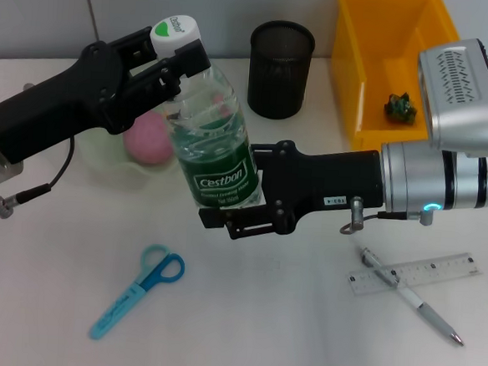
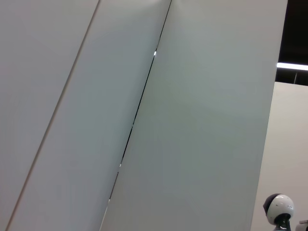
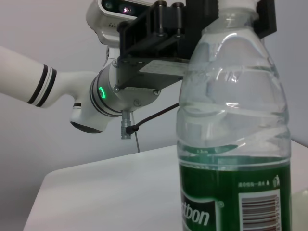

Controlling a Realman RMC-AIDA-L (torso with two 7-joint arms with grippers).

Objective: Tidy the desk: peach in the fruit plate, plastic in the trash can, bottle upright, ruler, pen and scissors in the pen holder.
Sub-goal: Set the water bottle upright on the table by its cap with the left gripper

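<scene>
The Cestbon water bottle (image 1: 213, 143) stands upright between both grippers. The right gripper (image 1: 241, 201) clamps its green label from the side; the left gripper (image 1: 179, 57) pinches its neck beneath the cap, above.

My black grippers (image 1: 173, 65) hold a clear bottle (image 1: 209, 139) with green label and white cap; pink peach (image 1: 149, 139), blue scissors (image 1: 140, 291), yellow bin (image 1: 378, 67), black mesh holder (image 1: 280, 68).
</scene>
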